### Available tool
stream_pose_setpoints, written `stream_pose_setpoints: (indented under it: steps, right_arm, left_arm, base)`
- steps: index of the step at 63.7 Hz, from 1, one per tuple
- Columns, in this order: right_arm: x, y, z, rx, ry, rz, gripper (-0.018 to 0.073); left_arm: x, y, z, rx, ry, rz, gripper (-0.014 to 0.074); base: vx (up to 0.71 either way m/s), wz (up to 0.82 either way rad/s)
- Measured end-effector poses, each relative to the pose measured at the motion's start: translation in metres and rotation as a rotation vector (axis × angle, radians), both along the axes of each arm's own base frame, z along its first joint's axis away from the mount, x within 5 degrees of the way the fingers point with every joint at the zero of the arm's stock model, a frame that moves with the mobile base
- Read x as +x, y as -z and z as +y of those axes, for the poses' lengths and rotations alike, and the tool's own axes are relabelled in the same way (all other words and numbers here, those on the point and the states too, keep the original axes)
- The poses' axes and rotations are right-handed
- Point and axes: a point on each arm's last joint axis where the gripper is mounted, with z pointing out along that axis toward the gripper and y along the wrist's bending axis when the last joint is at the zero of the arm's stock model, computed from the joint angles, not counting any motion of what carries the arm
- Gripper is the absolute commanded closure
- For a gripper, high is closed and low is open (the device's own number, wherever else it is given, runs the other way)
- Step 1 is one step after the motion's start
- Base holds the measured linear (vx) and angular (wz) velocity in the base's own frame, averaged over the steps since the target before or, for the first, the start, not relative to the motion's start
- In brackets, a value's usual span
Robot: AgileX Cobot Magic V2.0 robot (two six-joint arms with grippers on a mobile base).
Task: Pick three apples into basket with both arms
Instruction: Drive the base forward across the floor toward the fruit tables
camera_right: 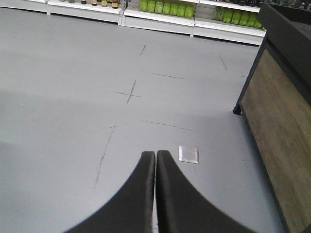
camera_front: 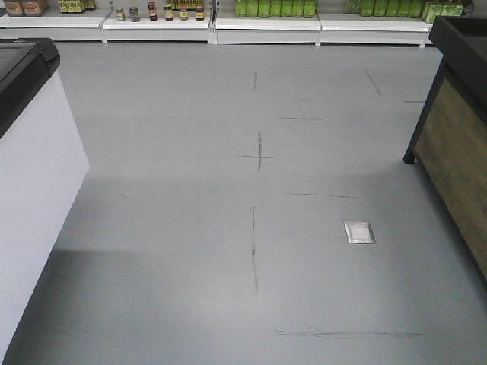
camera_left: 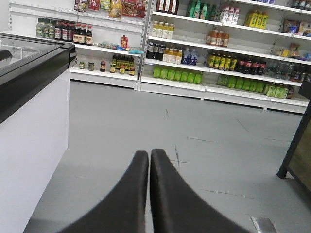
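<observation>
Grey shop floor (camera_front: 228,251) lies beyond left claw (camera_left: 149,154) and right claw (camera_right: 156,155), both closed, bases cut off.

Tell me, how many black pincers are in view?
2. The left gripper fills the bottom of the left wrist view, the right gripper that of the right wrist view; both shut. The front view shows neither.

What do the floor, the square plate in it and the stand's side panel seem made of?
Floor: smooth grey coating, probably painted concrete or vinyl; dull sheen, scuff lines. Plate: likely bare metal; it shines silvery. Side panel: wood or wood-look board; brown grain shows.
</observation>
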Motion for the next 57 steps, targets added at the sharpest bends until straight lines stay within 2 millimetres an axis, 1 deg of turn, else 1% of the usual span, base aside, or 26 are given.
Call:
stream_pose_setpoints:
  steps: [31,57]
  right_arm:
    - [0.0,0.0,0.0,0.0,0.0,0.0,0.0568]
    - [0.0,0.0,0.0,0.0,0.0,0.0,0.0568]
  left_arm:
    - [0.0,0.0,0.0,0.0,0.0,0.0,0.0603]
    - [0.0,0.0,0.0,0.0,0.0,0.0,0.0603]
  base:
    - [0.02,0.0]
    - [0.12,0.0]
